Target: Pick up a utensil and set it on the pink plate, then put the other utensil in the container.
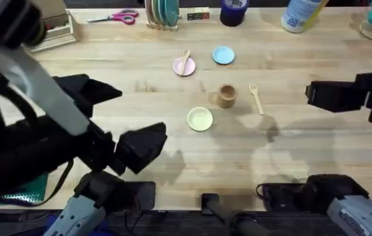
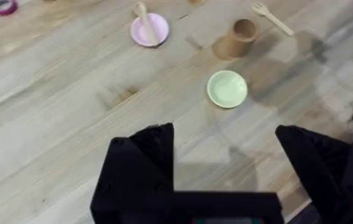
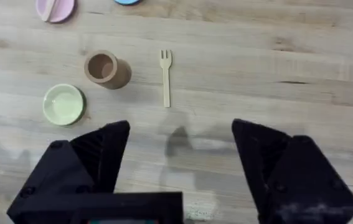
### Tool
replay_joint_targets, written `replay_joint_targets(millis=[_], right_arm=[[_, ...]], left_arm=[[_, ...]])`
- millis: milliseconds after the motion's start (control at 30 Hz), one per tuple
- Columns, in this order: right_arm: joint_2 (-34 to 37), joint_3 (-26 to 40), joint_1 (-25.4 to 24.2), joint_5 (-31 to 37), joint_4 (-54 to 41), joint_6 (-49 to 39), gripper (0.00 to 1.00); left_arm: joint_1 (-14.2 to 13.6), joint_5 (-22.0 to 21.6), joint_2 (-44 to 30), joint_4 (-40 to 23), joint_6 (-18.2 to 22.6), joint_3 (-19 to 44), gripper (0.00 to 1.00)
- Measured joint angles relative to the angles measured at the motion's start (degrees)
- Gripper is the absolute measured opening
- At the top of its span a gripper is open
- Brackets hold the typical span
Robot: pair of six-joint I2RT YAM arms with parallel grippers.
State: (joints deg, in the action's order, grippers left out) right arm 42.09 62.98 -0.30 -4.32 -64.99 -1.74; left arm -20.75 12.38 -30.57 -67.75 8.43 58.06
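Both grippers, left (image 2: 226, 168) and right (image 3: 179, 168), hover wide open and empty. Spoon (image 1: 185, 61) rests on pink plate (image 1: 184, 65); fork (image 1: 256, 98) lies flat beside the cup (image 1: 226, 96), which a careless grasp could topple.

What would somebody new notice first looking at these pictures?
Probably the cluster mid-table: a wooden spoon already lying across the pink plate, with a blue plate beside it. Nearer the arms, the tan cup stands empty between a pale green plate and the fork flat on the wood. The right gripper hovers open well to the right of the fork; the left gripper is open too.
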Motion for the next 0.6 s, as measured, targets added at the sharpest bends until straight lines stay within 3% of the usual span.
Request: replay_joint_targets(millis=[367, 600], right_arm=[[0.00, 0.00, 0.00, 0.00, -0.02, 0.64, 0.997], [0.01, 0.00, 0.00, 0.00, -0.17, 2.46, 0.997]], left_arm=[[0.00, 2.93, 0.68, -0.12, 4.68, -0.81, 0.995], [0.00, 2.43, 0.68, 0.74, 6.04, -0.83, 0.995]])
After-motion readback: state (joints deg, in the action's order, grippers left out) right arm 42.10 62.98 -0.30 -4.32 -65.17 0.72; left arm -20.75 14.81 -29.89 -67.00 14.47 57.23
